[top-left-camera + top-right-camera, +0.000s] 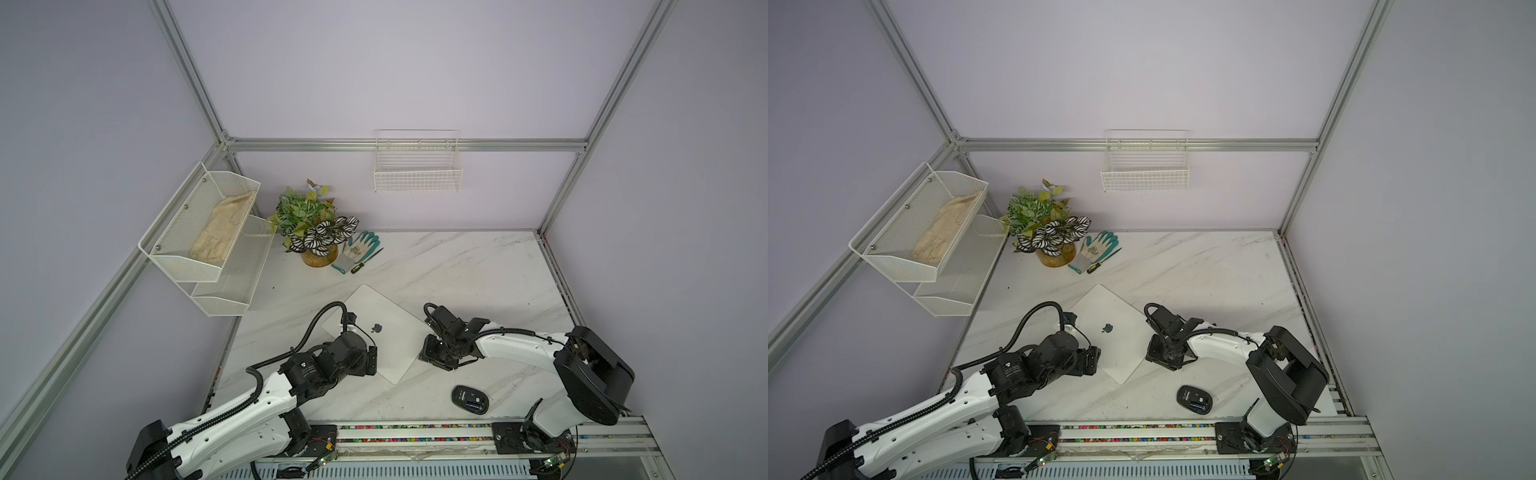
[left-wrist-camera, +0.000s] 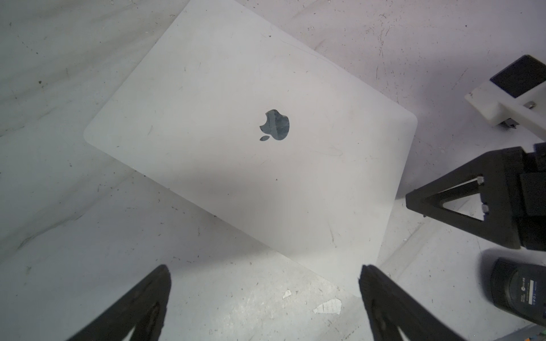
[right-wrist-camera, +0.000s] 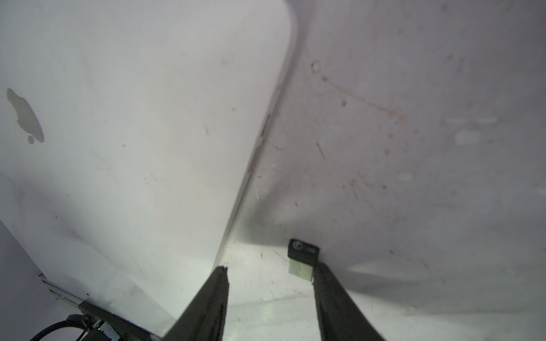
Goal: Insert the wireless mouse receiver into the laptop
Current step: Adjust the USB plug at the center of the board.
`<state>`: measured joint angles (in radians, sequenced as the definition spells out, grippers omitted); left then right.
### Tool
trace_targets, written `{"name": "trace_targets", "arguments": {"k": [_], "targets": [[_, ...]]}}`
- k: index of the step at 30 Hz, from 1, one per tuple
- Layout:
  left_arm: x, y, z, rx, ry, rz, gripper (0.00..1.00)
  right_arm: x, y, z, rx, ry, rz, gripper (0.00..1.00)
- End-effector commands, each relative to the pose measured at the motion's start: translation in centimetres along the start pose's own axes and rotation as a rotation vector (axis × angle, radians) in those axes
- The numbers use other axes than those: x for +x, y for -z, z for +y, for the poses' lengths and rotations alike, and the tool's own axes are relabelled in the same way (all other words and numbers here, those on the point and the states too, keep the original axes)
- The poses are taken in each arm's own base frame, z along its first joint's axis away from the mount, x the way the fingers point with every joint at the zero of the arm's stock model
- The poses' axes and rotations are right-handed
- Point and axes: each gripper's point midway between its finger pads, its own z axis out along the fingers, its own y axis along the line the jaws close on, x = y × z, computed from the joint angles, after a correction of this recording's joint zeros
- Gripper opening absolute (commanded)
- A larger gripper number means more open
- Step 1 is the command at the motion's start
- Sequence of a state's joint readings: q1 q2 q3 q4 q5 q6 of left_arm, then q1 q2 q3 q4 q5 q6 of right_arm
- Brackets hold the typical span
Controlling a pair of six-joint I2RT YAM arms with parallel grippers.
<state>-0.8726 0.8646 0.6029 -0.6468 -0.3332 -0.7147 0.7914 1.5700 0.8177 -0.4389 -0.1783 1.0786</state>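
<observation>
The laptop (image 1: 388, 305) (image 1: 1111, 305) is a closed silver-white slab lying askew mid-table, its dark apple logo up (image 2: 206, 88). The wireless mouse receiver (image 3: 303, 257), a tiny black stub with a pale plug end, lies on the table beside the laptop's edge (image 3: 133, 147). My right gripper (image 3: 270, 268) is low over the table and open; the receiver sits just off the tip of one finger (image 3: 328, 289), not clamped between the two. My left gripper (image 2: 265, 270) hovers open by the laptop's near-left side with nothing between its fingers. Both grippers also show in both top views: left gripper (image 1: 372, 359) (image 1: 1094, 361), right gripper (image 1: 430, 359) (image 1: 1158, 357).
A black oval mouse (image 1: 469, 400) (image 1: 1194, 399) (image 2: 517, 290) lies near the front edge. At the back left stand a potted plant (image 1: 318, 232), a green-tipped glove (image 1: 357, 249) and a screwdriver (image 1: 359, 266). A mesh shelf (image 1: 199, 232) and a wire basket (image 1: 417, 170) hang on the walls.
</observation>
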Motion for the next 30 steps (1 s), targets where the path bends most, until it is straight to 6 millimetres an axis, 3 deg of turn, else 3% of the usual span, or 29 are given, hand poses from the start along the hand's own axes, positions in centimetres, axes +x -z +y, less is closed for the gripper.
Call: {"name": "trace_targets", "arguments": {"k": [1, 24, 27, 30], "targets": [[0.0, -0.4, 0.4, -0.015, 0.009, -0.011, 1.00, 1.9, -1.3, -3.7, 0.116, -0.061, 0.064, 0.51], [0.0, -0.6, 0.8, -0.027, 0.013, -0.004, 1.00, 1.4, -2.9, -2.1, 0.086, -0.026, 0.067, 0.51], [0.0, -0.5, 0.9, -0.028, 0.014, -0.006, 1.00, 1.0, -2.2, -1.1, 0.076, 0.040, 0.065, 0.51], [-0.1, -0.3, 1.0, -0.029, 0.016, -0.012, 1.00, 0.0, 0.3, 0.8, 0.056, 0.157, 0.024, 0.51]]}}
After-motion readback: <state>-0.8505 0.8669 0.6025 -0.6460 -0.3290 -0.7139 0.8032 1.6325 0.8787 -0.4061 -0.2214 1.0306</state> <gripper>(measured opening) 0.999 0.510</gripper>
